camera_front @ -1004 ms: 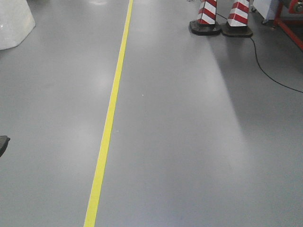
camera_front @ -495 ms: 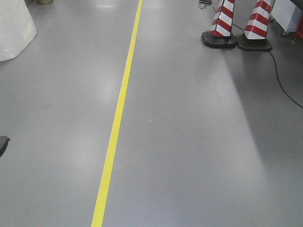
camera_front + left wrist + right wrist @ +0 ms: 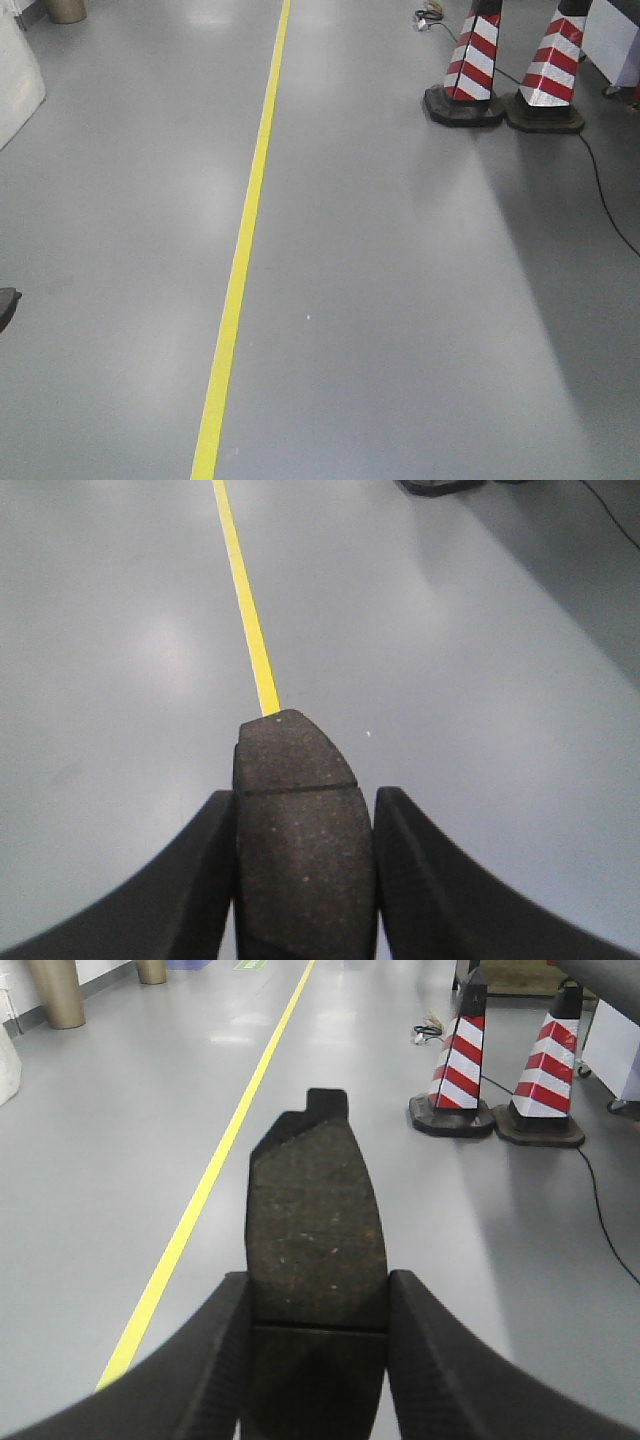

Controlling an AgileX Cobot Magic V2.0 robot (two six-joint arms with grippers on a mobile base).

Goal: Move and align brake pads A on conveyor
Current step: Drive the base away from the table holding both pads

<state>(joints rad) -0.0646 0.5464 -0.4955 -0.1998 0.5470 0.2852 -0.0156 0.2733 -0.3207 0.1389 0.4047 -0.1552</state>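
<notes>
Left pincer point(image 3: 304, 800): clamped on a brake pad point(image 3: 300, 860), with its two black fingers point(image 3: 205, 870) pressing against the pad's long edges. The pad lies flat with its rounded end pointing far, and a thin groove crosses it level with the fingertips. Right pincer point(image 3: 318, 1282): likewise gripping a second brake pad point(image 3: 315, 1220), with fingers point(image 3: 430, 1360) against both long edges. This pad projects further past the fingertips, carries a small square tab at its far end, and its groove sits between the fingers. Both pads are held in the air above a grey floor point(image 3: 400, 330). A yellow line point(image 3: 240, 260) runs near to far on the floor, left of centre in the front view. At far right a red-and-white striped cone point(image 3: 470, 70) and a second striped cone point(image 3: 550, 75) stand side by side on black bases. A black cable point(image 3: 605, 200) trails nearward past them. A white object point(image 3: 15, 80) is cut off at the far left edge; what it is cannot be told.
</notes>
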